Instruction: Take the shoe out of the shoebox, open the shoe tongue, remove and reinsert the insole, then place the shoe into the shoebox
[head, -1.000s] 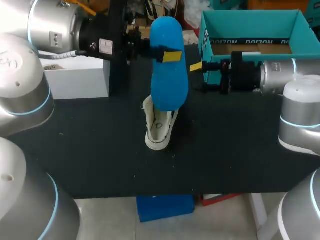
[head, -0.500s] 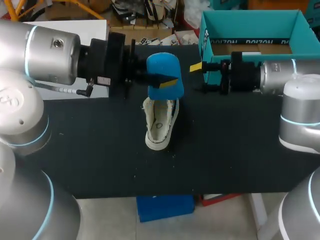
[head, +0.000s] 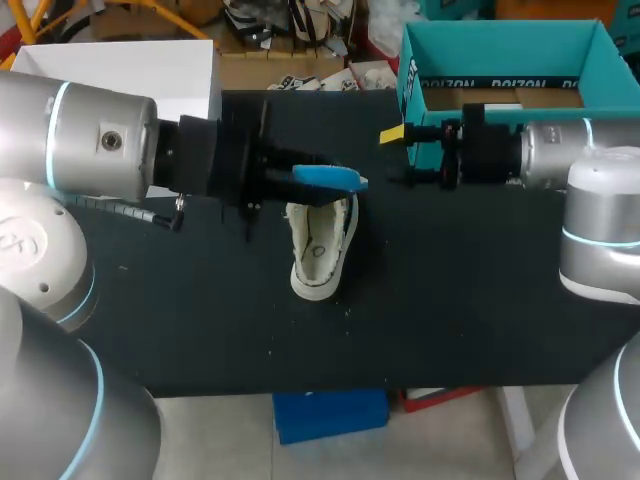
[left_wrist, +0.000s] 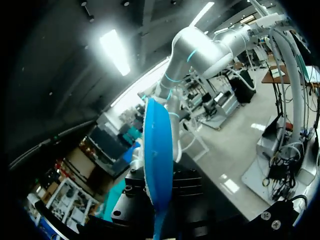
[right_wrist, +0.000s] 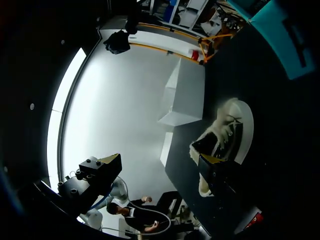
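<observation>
A white shoe (head: 320, 250) lies on the black table (head: 200, 320) with its opening up, its heel toward the front edge. Just over its toe end, my left gripper (head: 287, 177) is shut on a blue insole (head: 330, 178), held upright and seen edge-on. In the left wrist view the insole (left_wrist: 158, 155) stands out from between the fingers, narrow edge toward the camera. My right gripper (head: 394, 158) hangs open and empty to the right of the shoe, beside the shoebox. One of its fingertips (right_wrist: 212, 160) shows in front of the shoe (right_wrist: 227, 127) in the right wrist view.
The teal shoebox (head: 410, 70) stands open at the back right, with my right arm lying along its front. A white box (head: 130, 65) sits at the back left behind my left arm. Bare black table stretches in front of the shoe.
My left arm has swung the insole from broadside to upright and edge-on, lower over the shoe's toe. The right arm and the shoe have stayed put.
</observation>
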